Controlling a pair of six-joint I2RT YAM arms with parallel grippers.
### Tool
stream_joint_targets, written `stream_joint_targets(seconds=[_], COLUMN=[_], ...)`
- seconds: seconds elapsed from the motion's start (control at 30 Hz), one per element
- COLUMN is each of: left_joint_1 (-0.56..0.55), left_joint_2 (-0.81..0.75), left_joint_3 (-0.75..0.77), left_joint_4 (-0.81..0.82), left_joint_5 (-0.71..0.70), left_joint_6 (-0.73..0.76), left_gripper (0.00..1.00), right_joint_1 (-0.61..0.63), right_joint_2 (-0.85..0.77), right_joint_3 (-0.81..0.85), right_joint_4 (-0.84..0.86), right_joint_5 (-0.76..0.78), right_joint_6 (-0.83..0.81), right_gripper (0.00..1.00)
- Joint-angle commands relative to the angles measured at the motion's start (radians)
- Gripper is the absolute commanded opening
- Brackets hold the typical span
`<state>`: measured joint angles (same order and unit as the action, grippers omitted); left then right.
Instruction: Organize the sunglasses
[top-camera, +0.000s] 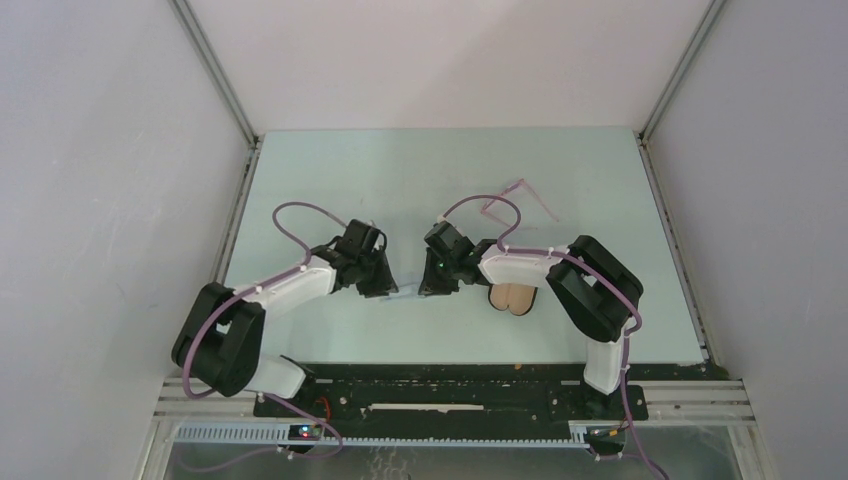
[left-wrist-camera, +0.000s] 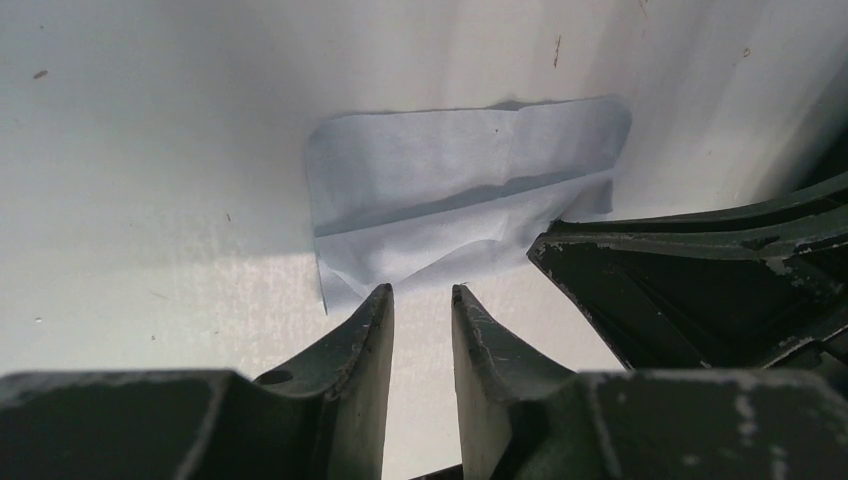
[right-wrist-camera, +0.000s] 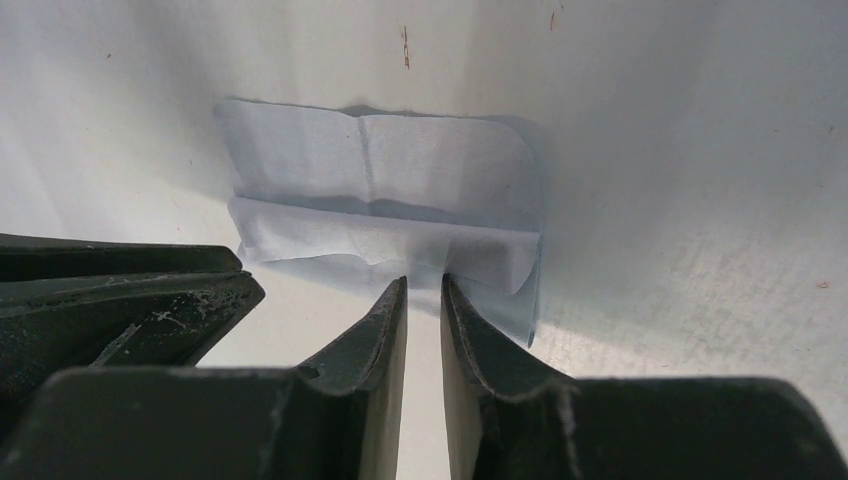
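Sunglasses (top-camera: 520, 183): upper centre-right of the top view, beyond both arms; right arm nearer.
Left fingers (left-wrist-camera: 378, 310): narrow gap, tips at cloth (left-wrist-camera: 460, 170) edge; grip cannot be told.
Right fingers (right-wrist-camera: 392, 305): same.

Top view: bright, diffuse light from above; table (top-camera: 400, 170) evenly lit; shadows faint; sharp edge to edge.
Left wrist view: glare patch lower left; cloth (left-wrist-camera: 450, 190) sharp; left gripper (left-wrist-camera: 420, 295) dark, softly blurred.
Right wrist view: bright patch lower right; shadow beneath the cloth's fold; right gripper (right-wrist-camera: 422, 285) blurred.
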<state>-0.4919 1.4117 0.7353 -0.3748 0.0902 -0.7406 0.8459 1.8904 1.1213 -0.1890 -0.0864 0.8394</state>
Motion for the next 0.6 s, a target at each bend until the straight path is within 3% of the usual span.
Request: stream_joint_targets(seconds=[0.0,0.57], left_joint_1=[0.006,0.003], left_joint_2=[-0.048,0.045], left_joint_3=[0.009,0.055], left_joint_4=[-0.02,-0.042], left_joint_5=[0.004,0.026], left_joint_6=[0.011,0.031], left_gripper=[0.33,0.32], right_joint_1=[0.001,0.0], right_joint_2=[-0.005,-0.003], right_joint_3=[0.03,0.03], right_joint_4=[0.006,0.003], right_joint_5=[0.011,0.01], right_joint_6=[-0.004,-0.006], right_gripper=[0.26,0.26])
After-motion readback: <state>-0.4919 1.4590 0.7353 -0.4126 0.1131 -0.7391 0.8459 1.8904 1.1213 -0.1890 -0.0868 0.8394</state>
